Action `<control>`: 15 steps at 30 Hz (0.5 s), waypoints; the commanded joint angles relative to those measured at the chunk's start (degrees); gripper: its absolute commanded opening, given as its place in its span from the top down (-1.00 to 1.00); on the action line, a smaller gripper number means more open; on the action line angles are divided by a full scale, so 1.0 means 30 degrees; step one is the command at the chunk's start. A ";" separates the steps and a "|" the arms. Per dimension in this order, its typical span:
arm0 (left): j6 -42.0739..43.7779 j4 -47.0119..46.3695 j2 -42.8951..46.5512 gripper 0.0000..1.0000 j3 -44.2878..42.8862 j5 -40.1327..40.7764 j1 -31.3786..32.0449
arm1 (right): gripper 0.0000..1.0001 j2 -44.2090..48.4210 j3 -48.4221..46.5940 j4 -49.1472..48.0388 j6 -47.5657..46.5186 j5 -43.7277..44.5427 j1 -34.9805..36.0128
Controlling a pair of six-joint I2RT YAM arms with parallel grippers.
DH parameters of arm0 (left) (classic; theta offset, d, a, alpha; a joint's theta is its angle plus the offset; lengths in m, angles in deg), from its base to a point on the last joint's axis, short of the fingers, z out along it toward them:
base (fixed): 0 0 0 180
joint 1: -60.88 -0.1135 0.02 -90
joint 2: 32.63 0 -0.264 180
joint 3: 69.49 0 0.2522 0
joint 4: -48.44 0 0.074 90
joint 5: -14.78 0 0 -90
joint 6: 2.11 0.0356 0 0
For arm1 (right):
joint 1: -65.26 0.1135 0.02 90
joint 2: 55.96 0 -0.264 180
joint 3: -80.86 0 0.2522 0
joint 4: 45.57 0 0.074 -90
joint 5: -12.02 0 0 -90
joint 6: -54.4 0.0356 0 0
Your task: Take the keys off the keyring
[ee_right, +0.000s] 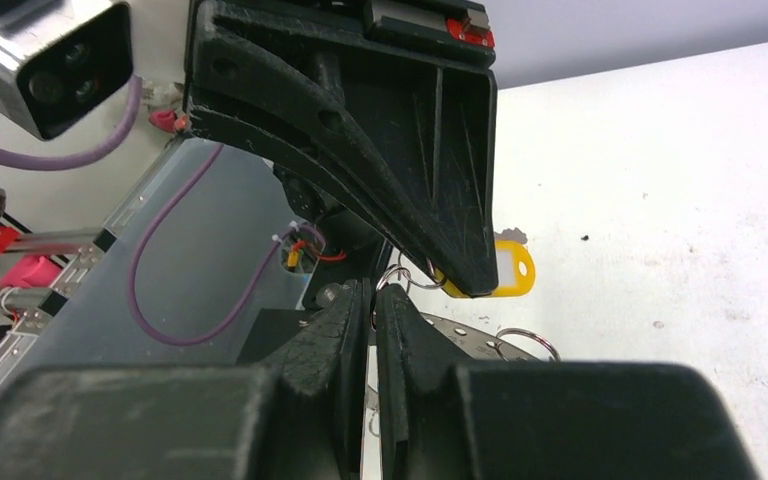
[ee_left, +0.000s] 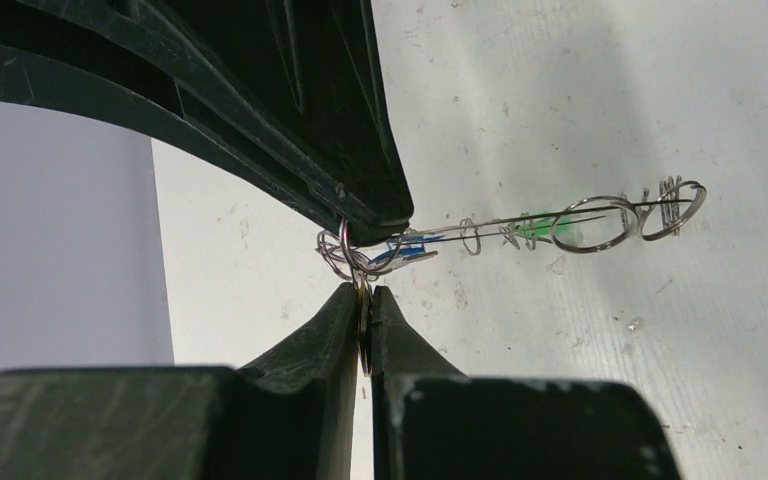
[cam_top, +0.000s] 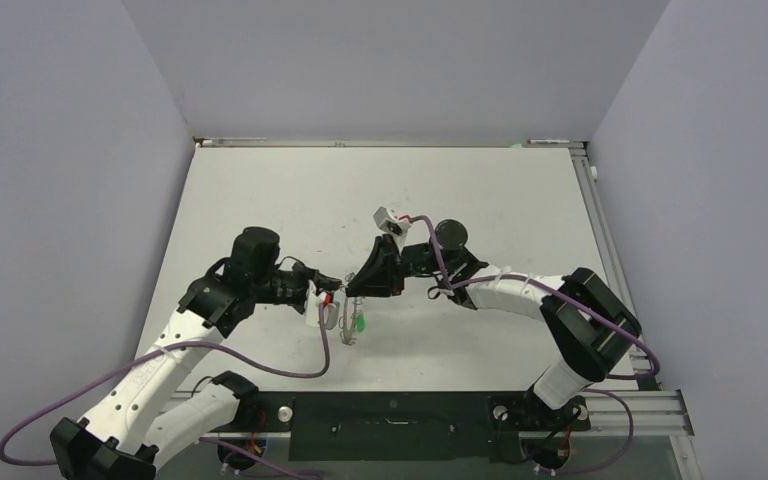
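The keyring (cam_top: 348, 322) hangs between my two grippers above the table, seen edge-on in the left wrist view (ee_left: 490, 226) with wire loops along it. A green key (ee_left: 535, 230) and a blue key (ee_left: 415, 250) hang from it; the green key also shows from above (cam_top: 360, 326). My left gripper (ee_left: 363, 292) is shut on the yellow key (ee_right: 512, 270), which shows edge-on between its fingers. My right gripper (ee_right: 373, 292) is shut on a wire loop at the grey disc's rim (ee_right: 465, 337). The two gripper tips almost touch in the top view: left gripper (cam_top: 328, 305), right gripper (cam_top: 355, 288).
The white table (cam_top: 460, 190) is walled in at the back and both sides. An aluminium rail (cam_top: 600, 230) runs along its right edge and a black bar (cam_top: 390, 410) along the near edge between the arm bases.
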 commanded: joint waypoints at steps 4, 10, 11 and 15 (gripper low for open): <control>0.0827 0.0587 0.0335 1.00 -0.1494 -0.0013 -0.0437 | 0.89 0.0140 -0.2631 1.0512 -0.8260 -0.1388 0.0939; -0.0215 0.0911 0.0543 1.00 -0.1637 0.0301 0.0348 | 0.88 -0.0205 -0.4766 1.5634 -1.2572 -0.0148 0.1325; -0.0518 0.0893 0.0610 1.00 -0.1589 0.0486 0.0448 | 0.81 -0.0193 -0.4830 1.5356 -1.2288 -0.0074 0.1174; -0.2271 0.0960 0.0711 1.00 -0.1522 0.0857 0.0538 | 0.34 -0.0082 -0.4847 1.3948 -1.0724 0.0634 0.0318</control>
